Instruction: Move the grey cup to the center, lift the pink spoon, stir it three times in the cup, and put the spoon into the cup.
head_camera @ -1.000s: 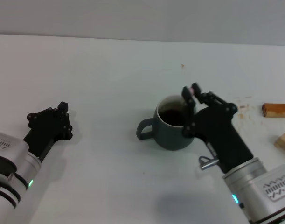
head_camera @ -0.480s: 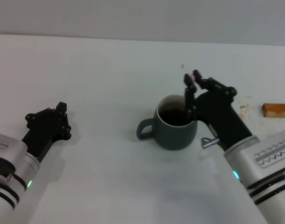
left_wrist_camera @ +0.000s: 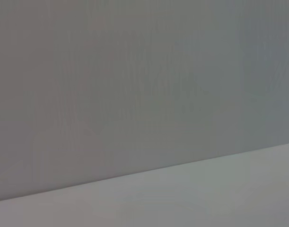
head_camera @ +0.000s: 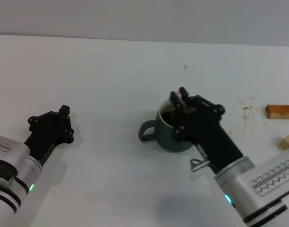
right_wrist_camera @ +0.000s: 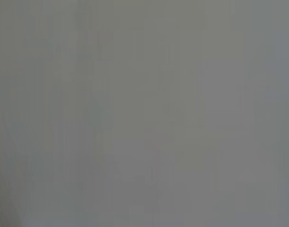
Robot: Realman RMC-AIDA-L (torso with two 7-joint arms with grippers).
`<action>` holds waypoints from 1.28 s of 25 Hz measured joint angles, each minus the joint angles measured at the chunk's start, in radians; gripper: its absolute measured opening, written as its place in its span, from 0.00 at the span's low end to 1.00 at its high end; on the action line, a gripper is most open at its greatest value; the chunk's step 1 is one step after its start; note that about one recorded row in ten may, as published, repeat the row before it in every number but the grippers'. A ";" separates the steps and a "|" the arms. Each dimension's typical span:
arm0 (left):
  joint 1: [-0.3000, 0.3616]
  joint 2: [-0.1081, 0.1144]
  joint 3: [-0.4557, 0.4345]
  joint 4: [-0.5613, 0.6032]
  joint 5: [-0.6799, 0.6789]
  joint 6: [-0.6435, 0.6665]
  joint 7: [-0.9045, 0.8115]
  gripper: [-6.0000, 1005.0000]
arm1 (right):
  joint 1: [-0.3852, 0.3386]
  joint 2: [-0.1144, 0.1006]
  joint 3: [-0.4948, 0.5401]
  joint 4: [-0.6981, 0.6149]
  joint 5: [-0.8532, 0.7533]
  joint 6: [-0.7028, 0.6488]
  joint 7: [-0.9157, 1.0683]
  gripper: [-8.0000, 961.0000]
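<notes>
In the head view, my right gripper [head_camera: 178, 100] is over the grey cup [head_camera: 169, 134], which stands near the middle of the white table [head_camera: 101, 85], with its handle toward my left side. My fingers are closed on the pink spoon [head_camera: 179, 95]; only its rounded pink end shows between the fingertips. The rest of the spoon is hidden behind my gripper, so I judge that it hangs down into the cup, but I cannot see the bowl. The spoon seems light, thin and stiff. It can slip or turn in a pinch, so I think the upper handle is the good place to hold it. The cup looks heavy enough to stay in place if the spoon touches its wall gently. My left gripper [head_camera: 53, 126] rests on the table, well apart from the cup; it is closed and empty. Two wooden blocks [head_camera: 280, 111] lie at the far right.

The left wrist view shows only a grey wall and a strip of table.

The right wrist view shows a plain grey surface, with no cup and no spoon.
</notes>
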 joint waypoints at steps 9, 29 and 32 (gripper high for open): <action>0.000 0.000 0.000 -0.001 0.000 0.000 0.000 0.00 | 0.052 -0.004 0.061 -0.056 0.001 0.053 0.072 0.05; -0.002 0.000 0.001 -0.002 0.001 -0.003 -0.001 0.00 | -0.090 -0.005 0.122 -0.156 -0.057 -0.215 0.148 0.50; 0.002 0.002 -0.006 -0.002 0.001 0.007 -0.001 0.00 | -0.169 -0.008 0.187 -0.193 -0.046 -0.294 0.142 0.55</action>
